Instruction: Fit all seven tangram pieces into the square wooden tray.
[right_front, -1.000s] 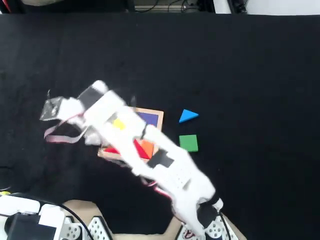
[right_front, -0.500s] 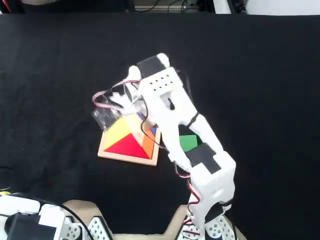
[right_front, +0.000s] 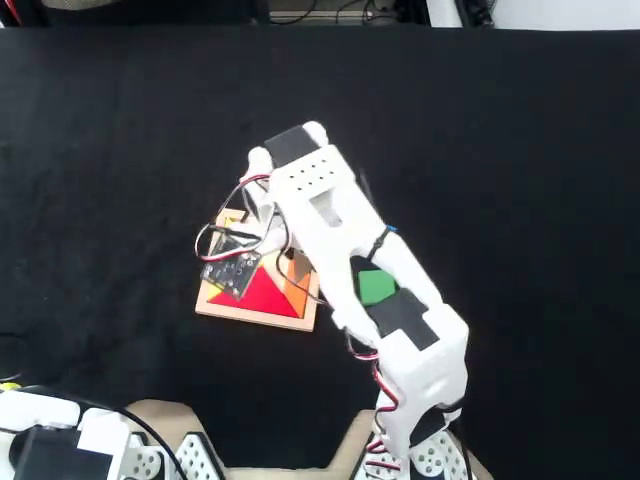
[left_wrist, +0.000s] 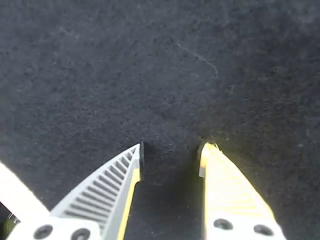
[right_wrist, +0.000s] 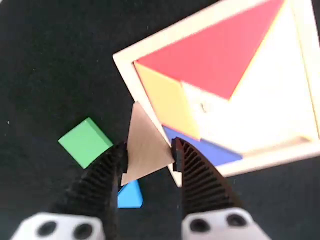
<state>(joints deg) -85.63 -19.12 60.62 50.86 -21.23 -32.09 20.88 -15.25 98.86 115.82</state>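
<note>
Right gripper (right_wrist: 148, 152) clamps a pale tan triangular tangram piece (right_wrist: 142, 132), apex foremost, at the rim of the square wooden tray (right_wrist: 172, 39), whose bare floor lies ahead beyond the seated orange piece (right_wrist: 167, 100); left gripper (left_wrist: 170, 152) hangs empty, jaws apart.
</note>
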